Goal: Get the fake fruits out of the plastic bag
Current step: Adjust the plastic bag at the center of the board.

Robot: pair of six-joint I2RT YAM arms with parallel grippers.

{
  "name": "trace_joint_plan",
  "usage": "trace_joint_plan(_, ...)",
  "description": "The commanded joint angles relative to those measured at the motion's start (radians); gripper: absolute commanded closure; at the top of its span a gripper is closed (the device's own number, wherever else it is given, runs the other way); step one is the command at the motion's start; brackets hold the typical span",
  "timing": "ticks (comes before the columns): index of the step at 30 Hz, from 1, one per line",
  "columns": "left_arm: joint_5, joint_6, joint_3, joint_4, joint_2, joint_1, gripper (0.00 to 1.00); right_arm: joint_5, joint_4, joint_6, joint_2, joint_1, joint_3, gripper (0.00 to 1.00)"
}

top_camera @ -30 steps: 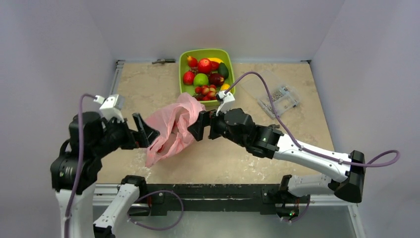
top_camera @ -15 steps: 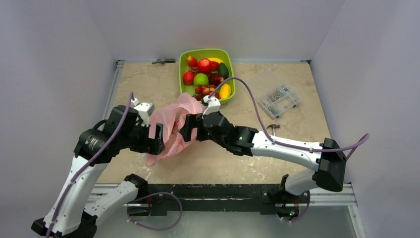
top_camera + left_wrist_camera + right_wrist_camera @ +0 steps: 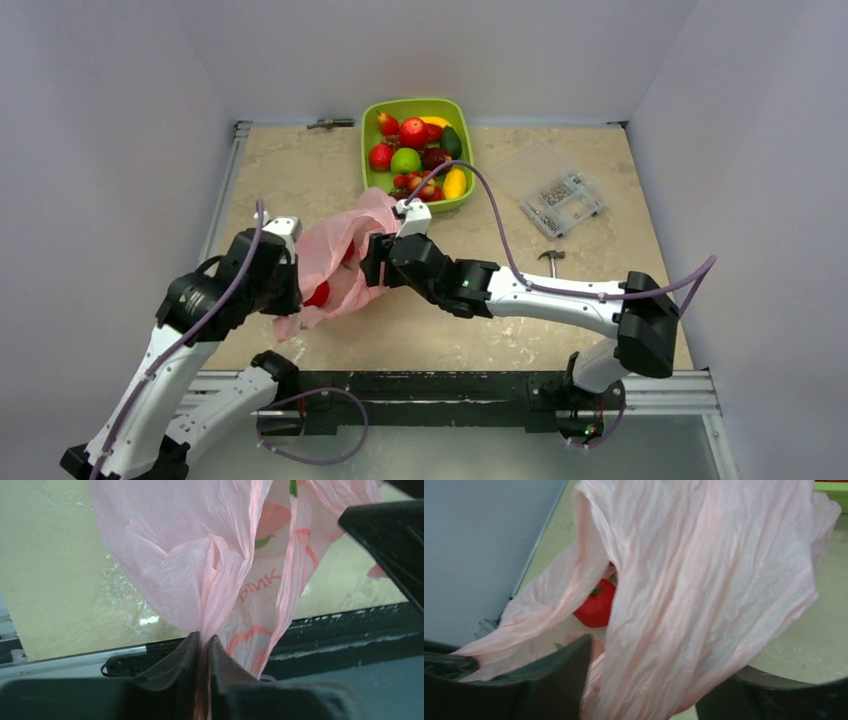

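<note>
Pinching the thin pink plastic bag [image 3: 175, 555] in my left end effector [image 3: 204, 641], right end effector [image 3: 656, 672] spread; a hard tug could rip it.

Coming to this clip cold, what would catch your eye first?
A thin translucent pink plastic bag is held up left of centre, the left gripper pinched shut on a fold. A glossy red round fruit shows inside its mouth, and a lime-green tray of bright fruits sits at the far edge.
</note>
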Motion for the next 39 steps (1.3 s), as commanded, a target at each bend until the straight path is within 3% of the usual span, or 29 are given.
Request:
trace_joint_plan(1,-0.139,-0.154,-0.061,0.061,-0.158,-0.006,1.0,0.176,-0.047,0.009,0.048,0.003,0.062,0.45)
trace_joint_plan(5,-0.257,-0.306,-0.154,0.099,-0.415,-0.006,1.0,0.306,-0.148,0.003,0.036,0.001,0.041,1.0)
trace_joint_plan(8,-0.29,-0.37,-0.226,0.14,-0.594,-0.004,1.0,0.35,-0.223,-0.049,-0.025,0.001,-0.002,1.0)
trace_joint_plan(12,-0.22,-0.373,-0.312,0.194,-0.725,-0.005,1.0,0.302,-0.209,-0.097,-0.146,0.001,-0.145,1.0)
trace_joint_plan(16,-0.172,-0.335,-0.305,0.213,-0.744,-0.005,1.0,0.168,-0.261,-0.057,-0.224,0.001,-0.25,1.0)
trace_joint_plan(20,-0.125,-0.341,-0.27,0.143,-0.679,-0.004,1.0,0.085,-0.365,-0.11,-0.239,0.001,-0.218,1.0)
trace_joint_plan(21,-0.1,-0.338,-0.27,0.138,-0.668,-0.005,1.0,0.075,-0.388,-0.13,-0.24,0.001,-0.199,0.94)
trace_joint_plan(23,-0.06,-0.335,-0.277,0.142,-0.655,-0.004,1.0,0.024,-0.424,-0.18,-0.25,0.001,-0.153,0.68)
trace_joint_plan(24,-0.047,-0.334,-0.279,0.144,-0.65,-0.005,1.0,0.007,-0.447,-0.19,-0.261,0.002,-0.129,0.6)
trace_joint_plan(31,0.032,-0.306,-0.291,0.161,-0.619,-0.004,1.0,0.007,-0.469,-0.333,-0.37,0.002,0.066,0.14)
trace_joint_plan(33,0.047,-0.305,-0.292,0.162,-0.605,-0.004,1.0,-0.029,-0.444,-0.365,-0.349,0.002,0.164,0.09)
trace_joint_plan(36,0.055,-0.301,-0.292,0.16,-0.585,-0.005,1.0,-0.123,-0.379,-0.358,-0.261,0.003,0.262,0.1)
trace_joint_plan(39,0.039,-0.317,-0.29,0.151,-0.577,-0.005,1.0,-0.247,-0.189,-0.275,-0.185,0.032,0.228,0.28)
